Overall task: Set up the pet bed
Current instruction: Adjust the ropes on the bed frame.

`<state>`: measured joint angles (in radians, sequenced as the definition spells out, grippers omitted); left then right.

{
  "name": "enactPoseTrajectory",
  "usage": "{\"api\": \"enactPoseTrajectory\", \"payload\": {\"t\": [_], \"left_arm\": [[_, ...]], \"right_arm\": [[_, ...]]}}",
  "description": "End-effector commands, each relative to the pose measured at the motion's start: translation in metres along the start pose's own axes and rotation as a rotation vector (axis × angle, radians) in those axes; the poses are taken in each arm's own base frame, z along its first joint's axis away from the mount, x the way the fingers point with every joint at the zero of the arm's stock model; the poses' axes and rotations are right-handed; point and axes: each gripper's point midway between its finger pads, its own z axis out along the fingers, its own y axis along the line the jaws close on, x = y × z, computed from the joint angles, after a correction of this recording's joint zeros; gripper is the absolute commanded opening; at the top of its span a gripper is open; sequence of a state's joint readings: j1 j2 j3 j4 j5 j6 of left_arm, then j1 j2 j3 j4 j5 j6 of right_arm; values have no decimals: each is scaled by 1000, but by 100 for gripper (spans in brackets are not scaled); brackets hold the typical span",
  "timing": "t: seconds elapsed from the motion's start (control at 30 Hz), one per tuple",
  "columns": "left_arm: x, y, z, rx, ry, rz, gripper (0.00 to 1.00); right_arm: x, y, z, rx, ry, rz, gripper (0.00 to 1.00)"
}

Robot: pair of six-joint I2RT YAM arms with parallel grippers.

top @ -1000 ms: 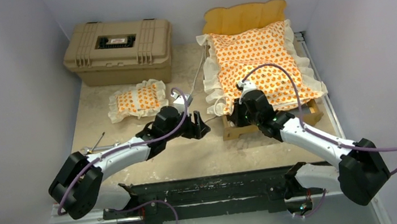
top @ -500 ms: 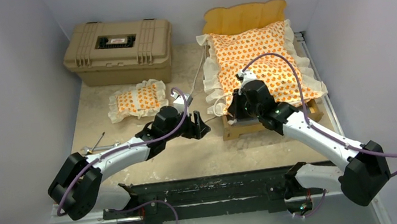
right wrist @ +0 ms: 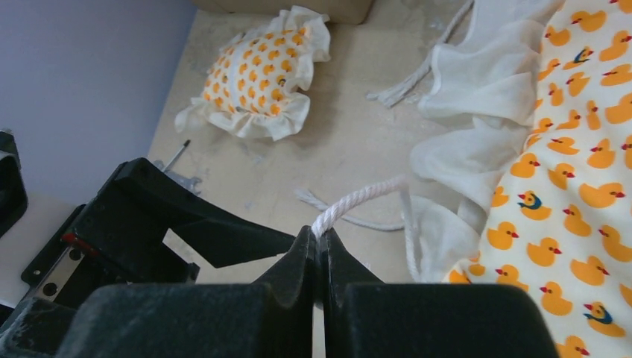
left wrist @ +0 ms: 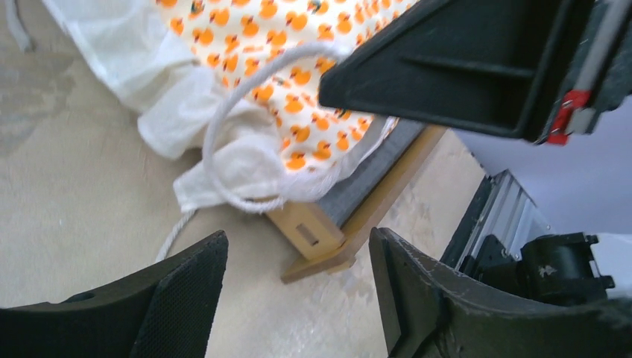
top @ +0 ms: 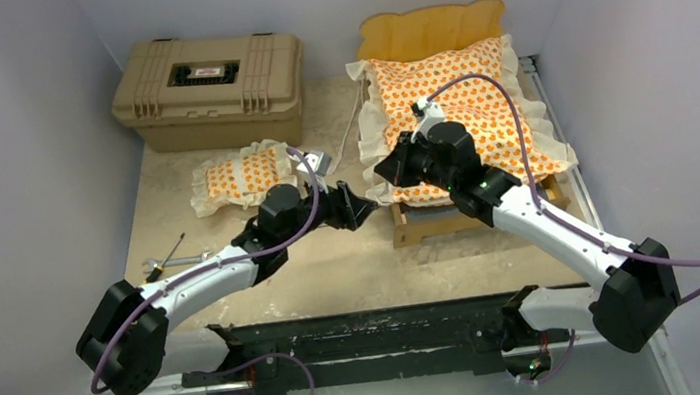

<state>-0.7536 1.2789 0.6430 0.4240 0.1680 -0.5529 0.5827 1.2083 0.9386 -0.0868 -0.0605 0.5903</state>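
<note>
You're pinching the white cord (right wrist: 358, 198) with the right gripper (right wrist: 319, 237), fingers pressed together on it, just off the near-left corner of the mattress (top: 455, 104); the cord is looping over the white ruffle there. Your left gripper (left wrist: 298, 239) is hovering with jaws spread and nothing between them, just left of the right one and facing the near-left corner of the bed frame (left wrist: 358, 224) (the right gripper's body is filling the top right of the left wrist view). The mattress is lying on the frame at the far right of the table (top: 335, 270), head end against the scalloped headboard (top: 431, 31), ruffle hanging over the left rail. The pillow (top: 243, 175) is sitting on the table left of the bed, not on it, just near of the tan hard case (top: 207, 89) at far left. A small tool (top: 164, 259) is lying by the table's left edge, can't tell what kind
</note>
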Motion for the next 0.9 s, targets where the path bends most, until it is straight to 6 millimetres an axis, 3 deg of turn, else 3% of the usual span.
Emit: {"api": "enactPoseTrajectory", "payload": {"t": [0.0, 0.27, 0.47, 0.73, 0.87], "left_arm": [[-40, -22, -3, 98, -190, 88, 72], [-44, -24, -5, 90, -296, 223, 79], [-42, -41, -1, 116, -318, 287, 79], [-40, -23, 15, 7, -326, 299, 75], [-46, -27, 15, 12, -353, 306, 72]], "right_arm": [[-24, 40, -5, -138, -47, 101, 0], [-20, 53, -10, -189, -6, 209, 0], [-23, 54, -15, -190, -19, 246, 0], [-21, 54, -22, -194, -22, 266, 0], [-21, 56, -23, -211, -26, 271, 0]]}}
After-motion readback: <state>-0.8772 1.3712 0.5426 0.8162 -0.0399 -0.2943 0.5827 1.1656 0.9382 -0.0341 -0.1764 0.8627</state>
